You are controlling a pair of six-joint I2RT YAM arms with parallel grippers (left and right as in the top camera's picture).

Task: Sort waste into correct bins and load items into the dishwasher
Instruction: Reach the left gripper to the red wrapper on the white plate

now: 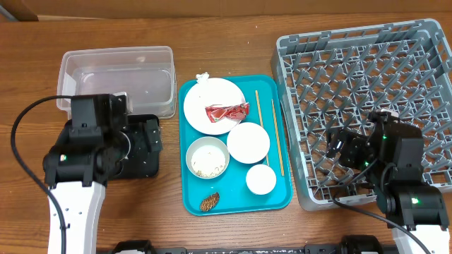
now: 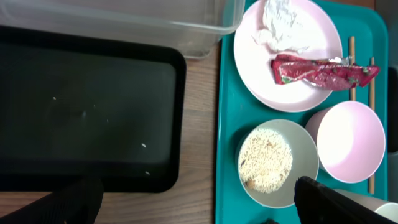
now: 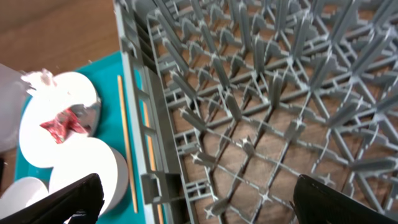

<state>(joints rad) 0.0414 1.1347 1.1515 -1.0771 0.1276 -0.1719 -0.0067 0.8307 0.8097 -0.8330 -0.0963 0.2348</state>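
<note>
Left gripper (image 2: 198, 186) released, fingers spread, over shallow black rectangular tray (image 2: 87, 106). Right gripper (image 3: 198, 183) released, holding nothing, above grey plastic lattice dish rack (image 1: 353, 63). Small red foil wrapper (image 1: 227, 111) lies on large white flat plate (image 1: 201, 99) at teal serving tray's (image 1: 236, 201) far edge.

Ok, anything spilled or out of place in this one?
Only small things: a brown food scrap lies loose on the teal tray, outside any dish, and a few white specks dot the black tray. Nothing looks tipped or broken.
</note>
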